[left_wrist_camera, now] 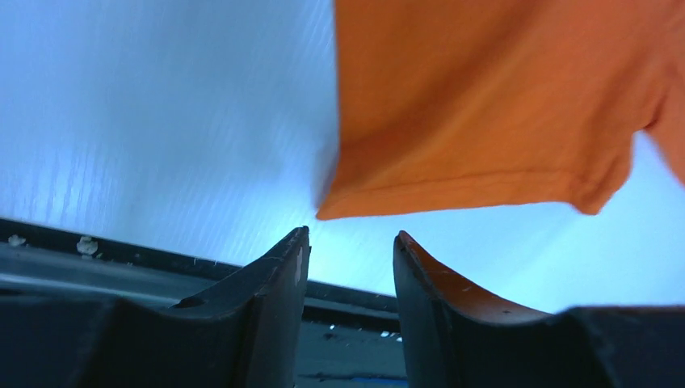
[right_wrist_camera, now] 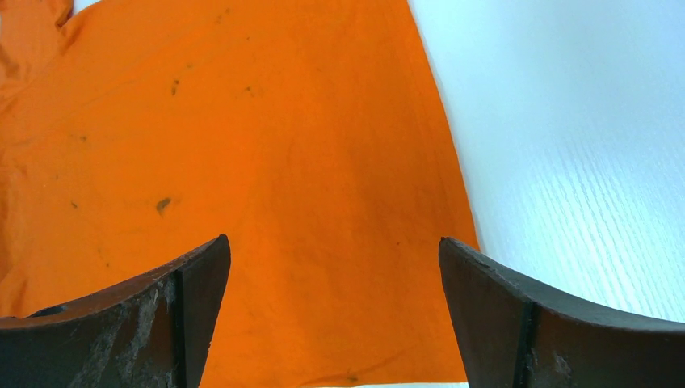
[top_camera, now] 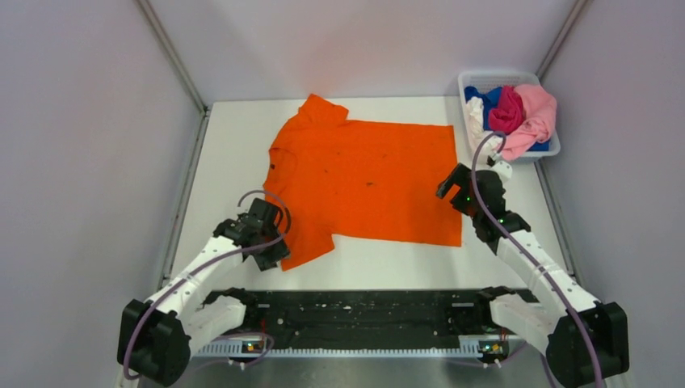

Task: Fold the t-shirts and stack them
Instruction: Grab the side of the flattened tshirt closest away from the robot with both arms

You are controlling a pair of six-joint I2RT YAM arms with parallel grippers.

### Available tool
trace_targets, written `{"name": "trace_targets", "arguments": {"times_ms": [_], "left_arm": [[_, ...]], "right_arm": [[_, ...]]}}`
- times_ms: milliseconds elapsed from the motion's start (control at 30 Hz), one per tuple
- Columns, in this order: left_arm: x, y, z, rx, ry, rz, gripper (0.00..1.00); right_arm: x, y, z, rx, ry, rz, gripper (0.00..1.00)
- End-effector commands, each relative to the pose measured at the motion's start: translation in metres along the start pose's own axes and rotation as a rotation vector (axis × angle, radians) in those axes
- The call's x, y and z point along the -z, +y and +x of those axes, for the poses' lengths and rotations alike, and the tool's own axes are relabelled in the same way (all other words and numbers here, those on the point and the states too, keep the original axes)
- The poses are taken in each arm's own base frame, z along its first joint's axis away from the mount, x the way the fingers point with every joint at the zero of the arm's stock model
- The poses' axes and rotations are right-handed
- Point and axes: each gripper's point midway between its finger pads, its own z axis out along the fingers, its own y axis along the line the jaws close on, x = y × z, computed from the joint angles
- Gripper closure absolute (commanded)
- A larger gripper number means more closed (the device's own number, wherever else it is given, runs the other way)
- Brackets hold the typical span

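A lab test cell: plain pale panel walls (top_camera: 81,121) box in a white tabletop (top_camera: 234,153), and a black metal mounting rail (top_camera: 355,317) runs along its near edge.

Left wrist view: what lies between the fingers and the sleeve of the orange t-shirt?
Only a strip of bare white table. The left wrist view shows the fingers short of the orange t-shirt, not touching its sleeve hem.

Sleeve hem of orange t-shirt (left_wrist_camera: 485,105) just beyond left end effector (left_wrist_camera: 351,236); jaws partly apart
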Motion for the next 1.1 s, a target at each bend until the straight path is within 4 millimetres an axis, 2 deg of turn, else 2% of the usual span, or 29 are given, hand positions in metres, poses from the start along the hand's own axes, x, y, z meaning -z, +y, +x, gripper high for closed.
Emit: {"name": "trace_targets", "arguments": {"times_ms": [0, 67, 267, 433, 467, 500, 600, 767, 900, 1067], "left_arm": [[-0.002, 0.012, 0.021, 0.031, 0.068, -0.037, 0.53], [-0.006, 0.014, 0.023, 0.033, 0.067, -0.036, 0.53], [-0.026, 0.001, 0.021, 0.027, 0.086, -0.015, 0.52], [-0.041, 0.005, 0.012, 0.026, 0.065, -0.091, 0.58], [-0.043, 0.006, 0.012, 0.023, 0.069, -0.101, 0.62], [-0.044, 0.005, 0.013, 0.016, 0.081, -0.103, 0.7], [-0.043, 0.0, 0.013, 0.007, 0.097, -0.09, 1.0], [-0.039, -0.011, 0.01, -0.024, 0.089, -0.031, 1.0], [-0.034, -0.019, 0.002, -0.068, 0.072, 0.001, 1.0], [-0.025, -0.035, -0.01, -0.113, 0.028, 0.068, 1.0]], "right_arm": [[-0.004, 0.004, -0.008, -0.01, -0.013, 0.011, 0.01], [-0.007, 0.003, -0.004, -0.006, 0.001, 0.018, 0.01], [-0.011, 0.0, 0.002, 0.004, 0.024, 0.033, 0.01], [-0.009, -0.001, 0.003, 0.003, 0.026, 0.031, 0.01], [-0.009, -0.001, 0.003, 0.003, 0.026, 0.031, 0.01], [-0.008, -0.001, 0.003, 0.003, 0.025, 0.032, 0.01], [-0.006, -0.001, 0.001, 0.003, 0.026, 0.036, 0.01], [0.0, -0.003, 0.005, 0.008, 0.069, 0.056, 0.01], [0.014, -0.009, 0.028, 0.024, 0.17, 0.045, 0.01], [0.038, -0.043, 0.079, 0.001, 0.314, 0.101, 0.03]]}}
